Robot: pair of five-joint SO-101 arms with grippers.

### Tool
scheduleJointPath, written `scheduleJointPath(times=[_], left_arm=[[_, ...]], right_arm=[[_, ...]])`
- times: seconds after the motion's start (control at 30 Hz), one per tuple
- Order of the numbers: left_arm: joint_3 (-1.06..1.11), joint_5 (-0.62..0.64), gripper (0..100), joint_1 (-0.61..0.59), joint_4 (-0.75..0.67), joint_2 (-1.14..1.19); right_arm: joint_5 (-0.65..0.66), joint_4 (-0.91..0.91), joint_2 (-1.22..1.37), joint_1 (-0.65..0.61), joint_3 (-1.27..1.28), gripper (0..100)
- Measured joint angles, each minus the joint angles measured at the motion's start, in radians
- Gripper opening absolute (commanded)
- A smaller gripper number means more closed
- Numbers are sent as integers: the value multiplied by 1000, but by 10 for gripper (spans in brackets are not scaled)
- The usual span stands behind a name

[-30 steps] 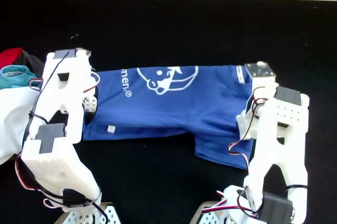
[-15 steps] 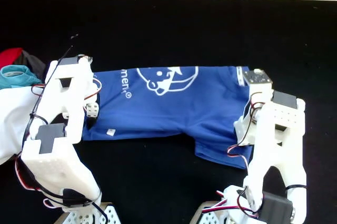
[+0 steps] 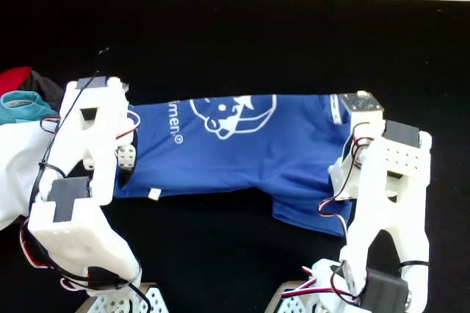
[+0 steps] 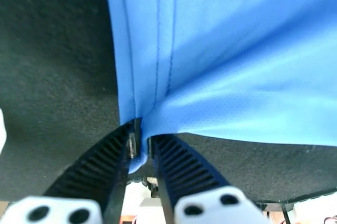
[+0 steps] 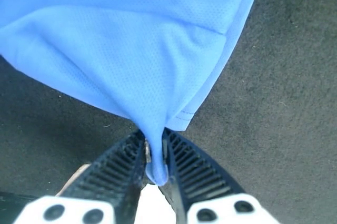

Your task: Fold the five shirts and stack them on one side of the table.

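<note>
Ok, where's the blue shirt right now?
In the high view the blue shirt spans mid-table between the arms, its ends pinched by the left gripper and right gripper, with the shirt pile just past its left end.

the high view looks steeply down over the black table [image 3: 242,34] from behind the left arm [image 3: 81,173] and right arm [image 3: 385,195], far enough back to take in the whole blue shirt [image 3: 242,151]. the left wrist view sits close behind the left gripper [image 4: 143,132] and looks along its jaws at the cloth pinched between them and the table just beyond. the right wrist view looks the same way along the right gripper [image 5: 152,134]. all three views share the shirt, and each wrist view sees the end ahead of its own jaws.
</note>
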Motion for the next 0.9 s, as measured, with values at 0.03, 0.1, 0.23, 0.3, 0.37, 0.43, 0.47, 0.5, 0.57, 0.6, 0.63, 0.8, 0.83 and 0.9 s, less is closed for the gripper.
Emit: scheduleJointPath(times=[0.03, 0.1, 0.23, 0.3, 0.37, 0.43, 0.47, 0.5, 0.57, 0.6, 0.63, 0.8, 0.83, 0.9], left_arm=[[5, 0, 9, 0, 0, 0], [9, 0, 10, 0, 0, 0], [9, 0, 27, 0, 0, 0], [9, 0, 78, 0, 0, 0], [9, 0, 131, 0, 0, 0], [9, 0, 158, 0, 0, -2], [9, 0, 161, 0, 0, -5], [9, 0, 161, 0, 0, -6], [-6, 0, 161, -2, 0, -9], [-23, 0, 161, -2, 6, -9], [-46, 0, 161, -6, 20, -9], [-253, 0, 160, -44, 127, -9], [-301, 0, 157, -51, 140, -9], [-377, 0, 96, -58, 147, -9]], right_arm=[[0, 0, 0, 0, 0, 5], [0, 0, 0, 0, 0, 5], [0, 0, 0, 0, 5, 5], [0, 3, 0, 0, 17, 12], [0, 2, 0, 0, 20, 55], [0, 6, 0, 0, 20, 115], [0, 6, 0, 0, 20, 140], [0, 6, 0, 0, 20, 162], [0, 6, 0, 0, 20, 180], [0, 6, 0, 0, 20, 180], [0, 6, 0, 0, 20, 180], [0, 83, 0, 0, -68, 179], [0, 87, 0, 0, -107, 165], [0, 77, 0, 0, -190, 82]])
